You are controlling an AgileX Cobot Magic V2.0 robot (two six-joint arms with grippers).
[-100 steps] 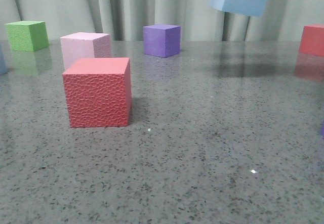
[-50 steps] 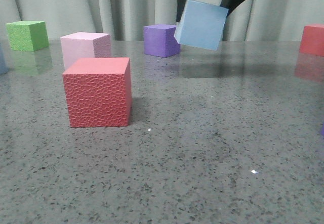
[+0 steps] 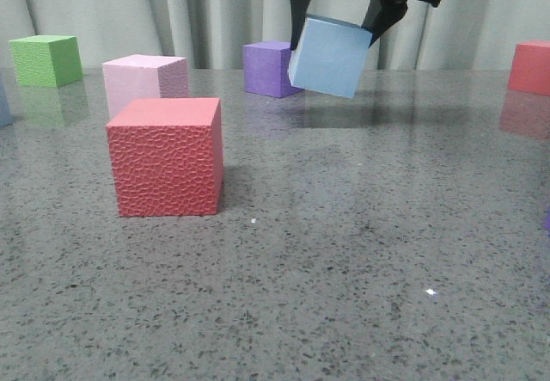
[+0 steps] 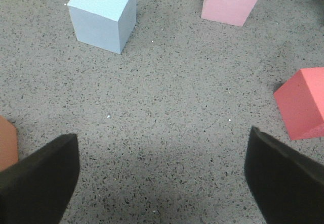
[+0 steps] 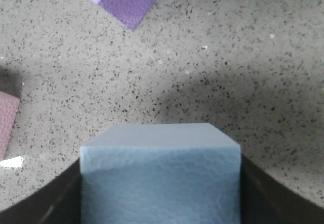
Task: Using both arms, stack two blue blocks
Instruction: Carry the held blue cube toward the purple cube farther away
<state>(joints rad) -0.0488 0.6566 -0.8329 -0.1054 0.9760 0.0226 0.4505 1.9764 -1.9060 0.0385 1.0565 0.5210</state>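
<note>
The right gripper [image 3: 337,21] clamps one blue block [image 3: 329,56], tilted, in the air near the purple cube [image 3: 273,68]. The left gripper [image 4: 162,176] hangs spread and empty over the table [image 4: 167,113]; the second blue block [image 4: 103,14] sits untouched beyond it. Nothing is stacked yet, so placing remains.

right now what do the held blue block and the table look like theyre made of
Blue block in the right gripper: likely foam, matte, finely pebbled faces, no shine. Table: looks like polished speckled stone or a laminate copy; it mirrors the cubes faintly.
</note>
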